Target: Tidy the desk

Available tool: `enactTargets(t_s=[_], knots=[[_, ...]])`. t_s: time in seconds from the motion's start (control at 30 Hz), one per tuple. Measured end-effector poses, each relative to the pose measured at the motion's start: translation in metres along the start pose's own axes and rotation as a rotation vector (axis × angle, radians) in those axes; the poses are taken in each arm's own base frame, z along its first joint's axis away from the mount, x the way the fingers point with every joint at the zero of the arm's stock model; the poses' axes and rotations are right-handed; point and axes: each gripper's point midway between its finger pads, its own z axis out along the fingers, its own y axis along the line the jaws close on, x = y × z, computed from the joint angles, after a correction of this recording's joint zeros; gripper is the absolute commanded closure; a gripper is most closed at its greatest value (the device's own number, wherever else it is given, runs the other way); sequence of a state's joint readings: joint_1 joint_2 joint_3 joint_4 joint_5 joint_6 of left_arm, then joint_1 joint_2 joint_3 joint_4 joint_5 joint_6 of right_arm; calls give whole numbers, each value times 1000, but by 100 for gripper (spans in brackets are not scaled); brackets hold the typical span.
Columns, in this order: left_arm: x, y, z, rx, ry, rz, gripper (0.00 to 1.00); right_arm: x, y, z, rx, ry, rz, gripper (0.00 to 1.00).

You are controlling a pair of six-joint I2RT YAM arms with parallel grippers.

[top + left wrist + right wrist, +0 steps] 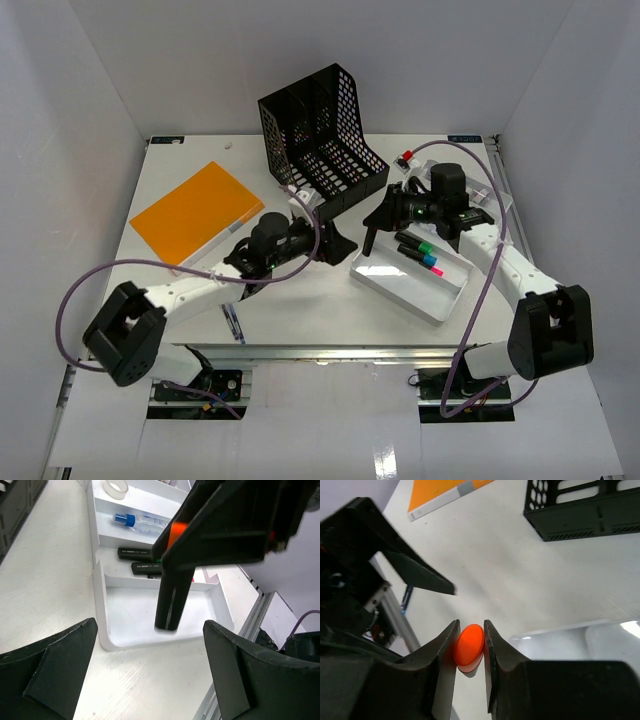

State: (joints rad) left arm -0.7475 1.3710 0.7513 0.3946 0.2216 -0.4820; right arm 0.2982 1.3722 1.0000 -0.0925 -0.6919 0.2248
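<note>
On the white desk stands a white compartmented tray. My right gripper is shut on a black marker with an orange end. The marker hangs upright over the tray's left corner. The right wrist view shows the orange end pinched between the right gripper's jaws. My left gripper stands wide open just left of the marker, holding nothing. In the left wrist view the marker's barrel hangs beyond the open left gripper, above the tray.
A black mesh file holder leans at the back middle. An orange notebook lies at the back left. The tray holds other markers, a blue-capped tube and a tape roll. An aluminium rail runs along the near edge.
</note>
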Motion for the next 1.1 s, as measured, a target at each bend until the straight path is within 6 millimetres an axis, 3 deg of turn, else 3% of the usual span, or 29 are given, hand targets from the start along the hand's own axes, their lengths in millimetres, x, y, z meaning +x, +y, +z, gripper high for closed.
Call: enactTargets(t_s=[0.2, 0.37, 0.47, 0.6, 0.67, 0.77, 0.83, 1.0, 1.1], knots=[[-14, 1, -61, -91, -93, -8, 2, -1, -34, -27, 174, 33, -232, 88], [-30, 20, -120, -295, -191, -124, 2, 25, -80, -46, 376, 207, -386, 88], [-27, 33, -153, -409, -218, -209, 2, 45, -107, -58, 473, 319, -439, 87], [4, 54, -173, -551, -140, -310, 2, 63, -132, -68, 559, 429, -485, 83], [25, 63, -180, -622, -78, -362, 2, 66, -139, -72, 583, 459, -504, 68], [51, 73, -192, -714, -13, -447, 3, 68, -144, -74, 597, 484, -529, 37], [66, 78, -202, -779, 22, -502, 5, 72, -147, -74, 592, 501, -538, 26], [103, 93, -228, -979, 143, -586, 12, 87, -145, -73, 556, 536, -531, 17], [118, 99, -239, -1074, 209, -598, 16, 83, -133, -72, 512, 507, -534, 13]])
